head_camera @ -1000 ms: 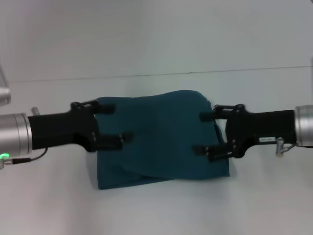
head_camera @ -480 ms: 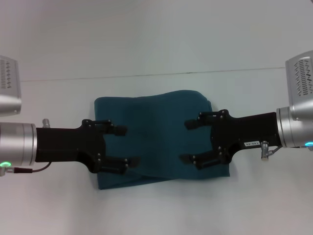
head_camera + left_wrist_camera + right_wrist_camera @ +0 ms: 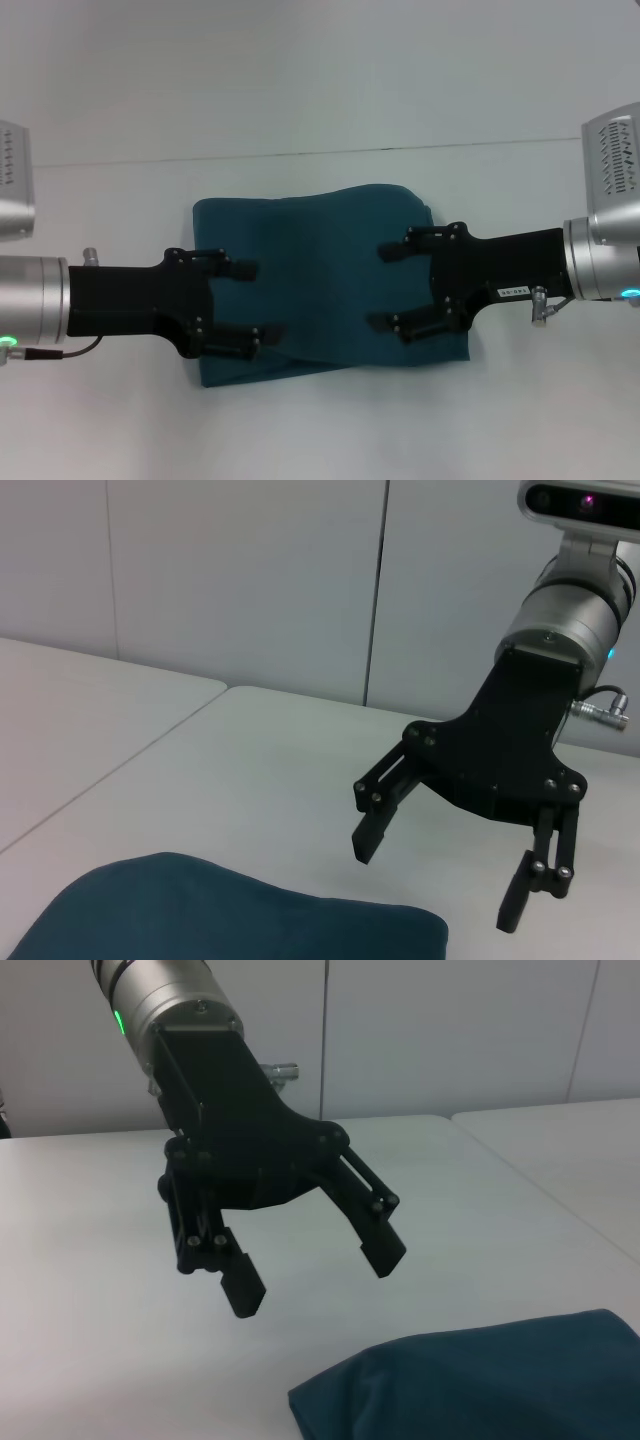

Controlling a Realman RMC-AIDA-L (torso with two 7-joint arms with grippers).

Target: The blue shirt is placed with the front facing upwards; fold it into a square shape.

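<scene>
I see the blue shirt [image 3: 325, 285] folded on the table [image 3: 320, 90]; my left gripper [image 3: 255, 305] and right gripper [image 3: 385, 288] hover above it, both wide apart, holding nothing

A lab or test room; bare white table [image 3: 320, 90]; plain pale panelled walls [image 3: 240, 580].

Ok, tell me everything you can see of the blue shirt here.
The blue shirt is dark teal, soft-looking cloth, already folded into a rough rectangle lying flat on the white table. No lettering, collar or sleeves show. Its far edge bulges rounded, and a fold line runs near the front edge. The left hand and right hand, both open, hang above its two sides; neither grips it.
</scene>
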